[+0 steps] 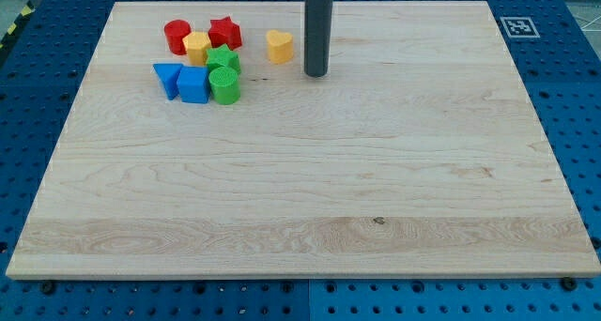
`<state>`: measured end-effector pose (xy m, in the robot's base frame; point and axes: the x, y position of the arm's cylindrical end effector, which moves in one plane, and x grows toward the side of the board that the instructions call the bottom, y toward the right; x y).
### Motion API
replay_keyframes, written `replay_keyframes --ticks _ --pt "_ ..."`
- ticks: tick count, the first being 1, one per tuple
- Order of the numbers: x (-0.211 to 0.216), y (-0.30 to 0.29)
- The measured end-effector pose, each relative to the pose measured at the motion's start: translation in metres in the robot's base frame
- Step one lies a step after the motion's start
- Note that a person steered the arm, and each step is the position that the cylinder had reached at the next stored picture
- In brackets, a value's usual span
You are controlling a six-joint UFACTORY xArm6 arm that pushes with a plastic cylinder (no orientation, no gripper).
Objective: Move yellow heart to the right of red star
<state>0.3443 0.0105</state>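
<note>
The yellow heart [279,46] lies on the wooden board near the view's top, a short gap to the right of the red star [224,32]. My tip [315,74] is down on the board just right of the yellow heart and slightly below it, not touching it.
A cluster sits at the top left: a red cylinder [177,36], a yellow block [197,48], a green star [223,61], a green cylinder [224,85], a blue triangle [167,78] and a blue block [193,84]. A printed marker [517,26] sits beyond the board's top right corner.
</note>
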Motion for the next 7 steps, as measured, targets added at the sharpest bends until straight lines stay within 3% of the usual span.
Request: replay_keyframes --ticks 3,7 --pt "-0.033 -0.018" --pt "-0.036 -0.044"
